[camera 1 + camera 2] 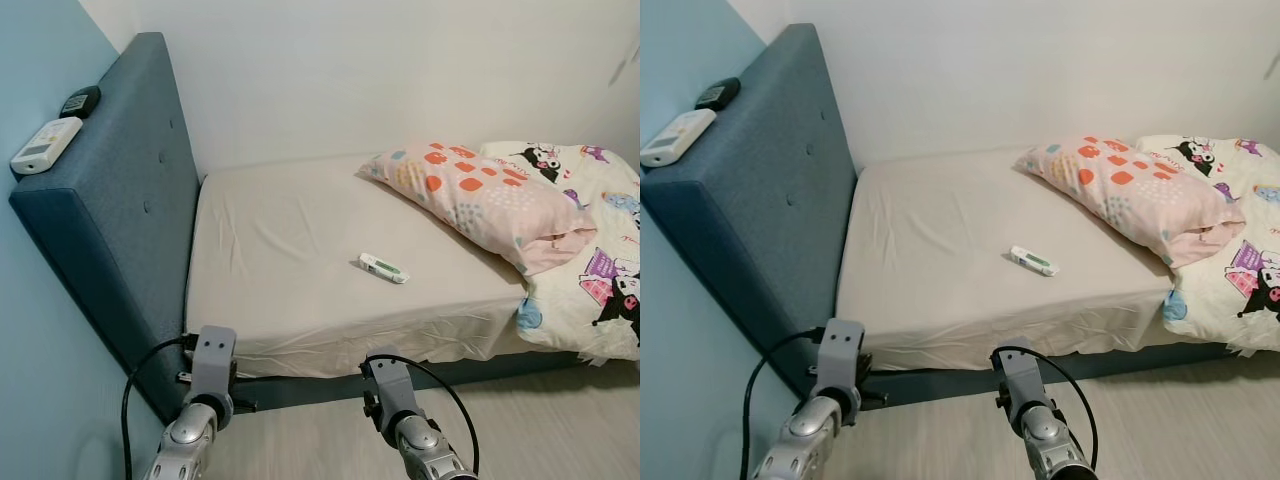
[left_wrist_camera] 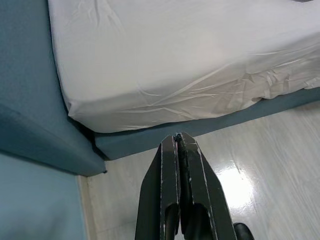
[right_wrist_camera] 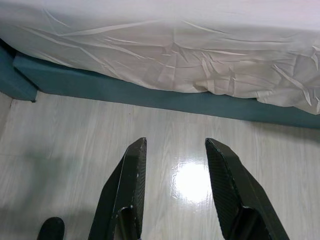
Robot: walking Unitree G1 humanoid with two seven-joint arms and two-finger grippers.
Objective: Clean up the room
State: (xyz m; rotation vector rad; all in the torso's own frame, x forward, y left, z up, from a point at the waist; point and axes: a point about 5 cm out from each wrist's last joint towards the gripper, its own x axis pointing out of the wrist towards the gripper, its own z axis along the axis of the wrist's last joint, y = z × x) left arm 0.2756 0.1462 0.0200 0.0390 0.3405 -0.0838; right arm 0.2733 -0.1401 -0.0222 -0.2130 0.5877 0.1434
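A small white and green device lies on the beige bed sheet near the mattress's front edge. A pink pillow with orange patches rests at the right, partly on a cartoon-print blanket. Both arms are held low in front of the bed: the left arm and the right arm. In the left wrist view my left gripper is shut with nothing in it, above the floor by the bed's corner. My right gripper is open over the pale floor, short of the bed's side.
A blue padded headboard stands at the left against a light blue wall. On its top lie a white remote and a black object. The blue bed base runs along the floor. Light wood floor lies before the bed.
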